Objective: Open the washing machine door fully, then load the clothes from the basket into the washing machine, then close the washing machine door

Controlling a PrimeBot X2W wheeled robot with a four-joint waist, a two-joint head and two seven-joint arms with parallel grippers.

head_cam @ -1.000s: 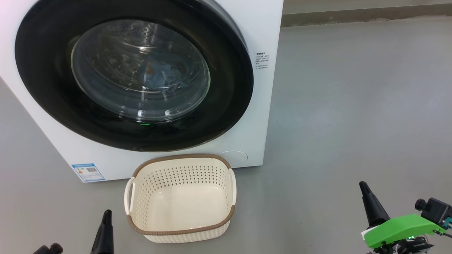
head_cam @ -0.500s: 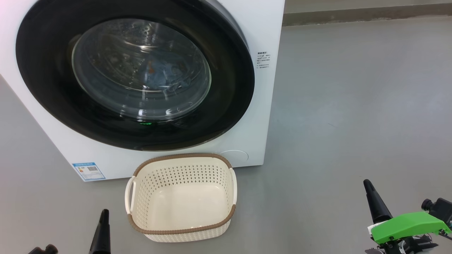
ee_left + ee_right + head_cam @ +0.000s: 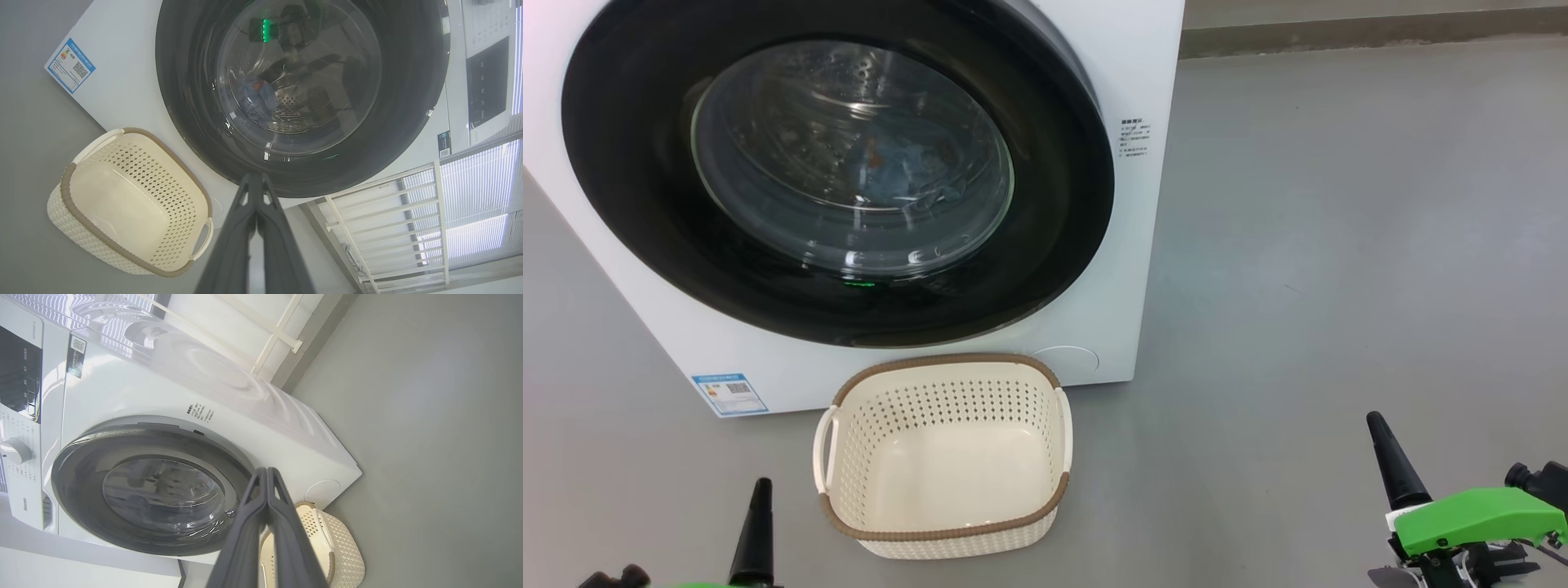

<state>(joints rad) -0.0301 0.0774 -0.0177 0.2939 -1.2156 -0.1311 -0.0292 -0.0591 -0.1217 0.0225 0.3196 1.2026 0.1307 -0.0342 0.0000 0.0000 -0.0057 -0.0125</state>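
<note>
**Item 1. Left gripper** (image 3: 760, 494): fingers pressed together tip to tip, nothing clamped between. Held low, well short of the machine.

**Item 2. Right gripper** (image 3: 1380, 429): fingers likewise together and empty. Far off to the right of the left fingers, over bare floor (image 3: 1339, 245).

**Item 3. Washing machine** (image 3: 792, 371): white front-loader, straight ahead of both sets of fingertips and apart from them. Blue label sticker (image 3: 729, 394) low on its front, ahead of the left fingers.

**Item 4. Washing machine door** (image 3: 792, 163): black rim lying against the front panel, apparently flush in the right wrist view. Latch itself not discernible.

**Item 5. Clothes** (image 3: 903, 175): blue fabric with an orange patch, dimly seen through the glass bowl, inside the drum. Beyond the fingertips, behind the door.

**Item 6. Basket** (image 3: 943, 535): on the floor against the foot of the machine, just right of the left fingers and well left of the right ones. Nothing visible inside.

**Step in hand (judged):** all three stages apparently done, with load in the drum and door to. Both arms idle, clear of the work.

**Next move (judged):** little called for. At most a check on the latch and, if unseated, a firm press with closed fingertips on the black rim, not the glass.
</note>
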